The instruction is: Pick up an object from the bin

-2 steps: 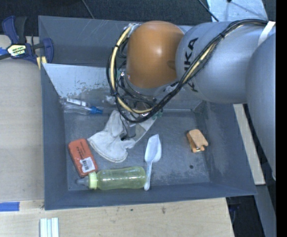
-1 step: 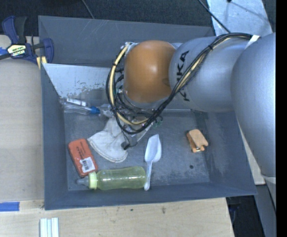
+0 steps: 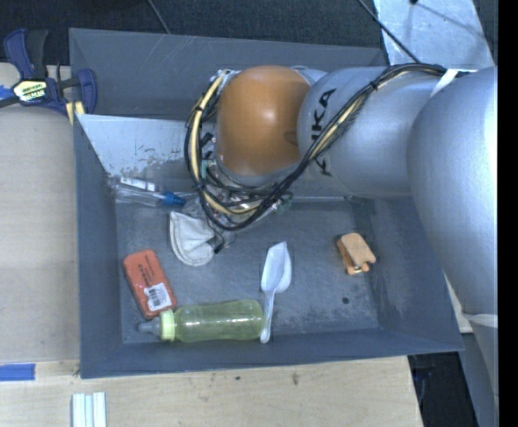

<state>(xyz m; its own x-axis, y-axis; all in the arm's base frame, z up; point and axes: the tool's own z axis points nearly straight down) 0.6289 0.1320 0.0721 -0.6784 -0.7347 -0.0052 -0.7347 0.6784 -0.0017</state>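
A green bottle is lying on its side along the near wall of the bin, and everything else is being placed from it. A white plastic spoon is lying with its handle end touching the bottle's right end and its bowl pointing away from the bottle. Just behind the bottle's left end, a flat orange packet with a barcode label is lying at a slant. Farther behind the bottle's middle, a pale crumpled piece is sitting on the floor; I cannot tell if it is cloth or thin plastic. Well to the right of the bottle and behind it, a small tan wooden block is lying alone. Farthest behind the bottle's left half, a clear tube with a blue tip is lying by the far wall.

The gripper is hanging at the pale piece's far right edge, under the wrist's orange cover. Cover and cables are hiding it, so I cannot tell how far open it is or whether it is holding anything.

The pale piece is probably the thing being picked. Doing this well likely means centring over its thickest fold, coming straight down, and closing across the narrow way. It also means keeping clear of the spoon's bowl, since a soft piece may slip out.
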